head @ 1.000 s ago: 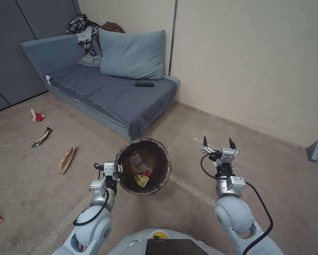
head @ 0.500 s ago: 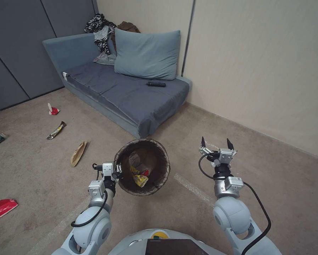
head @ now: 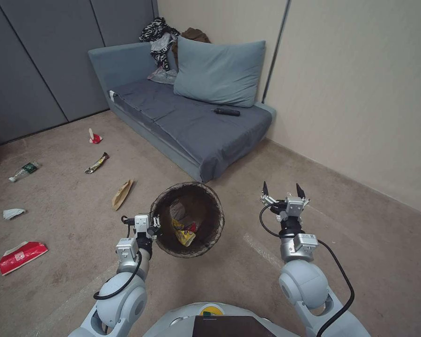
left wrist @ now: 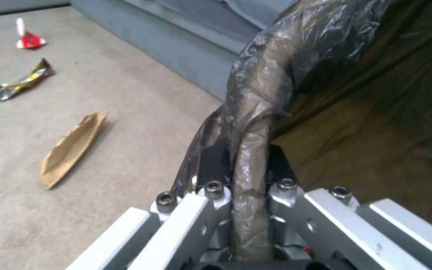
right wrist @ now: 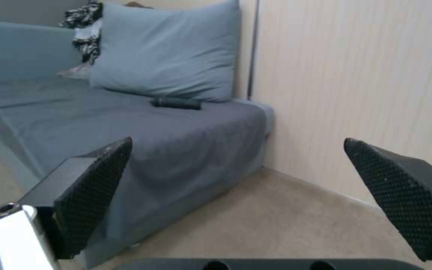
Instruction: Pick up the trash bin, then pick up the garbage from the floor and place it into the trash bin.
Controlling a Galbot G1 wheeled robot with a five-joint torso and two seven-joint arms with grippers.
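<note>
The trash bin [head: 205, 210], lined with a dark bag, hangs tilted in front of me with its mouth facing up. My left gripper [head: 155, 226] is shut on its near-left rim; the left wrist view shows the bag-wrapped rim [left wrist: 256, 112] pinched between the fingers. A yellow wrapper [head: 184, 232] lies inside. Garbage lies on the floor [head: 70, 206] to the left: a brown paper bag [head: 122, 193], a snack wrapper [head: 97, 163], a red-white scrap [head: 94, 137], a clear bottle [head: 25, 171], a tissue [head: 13, 213] and a red carton [head: 22, 256]. My right gripper [head: 282, 191] is held up open and holds nothing.
A grey-blue sofa [head: 196, 126] with a pillow [head: 217, 72], clothes and a dark remote [head: 226, 112] stands straight ahead against the beige wall [head: 360, 93]. Dark panels [head: 37, 65] close off the left. Open carpet lies left and right of the bin.
The whole view has swung left, so the sofa sits further right and the bottle, tissue and whole red carton have come into view. Both arms keep their pose.
</note>
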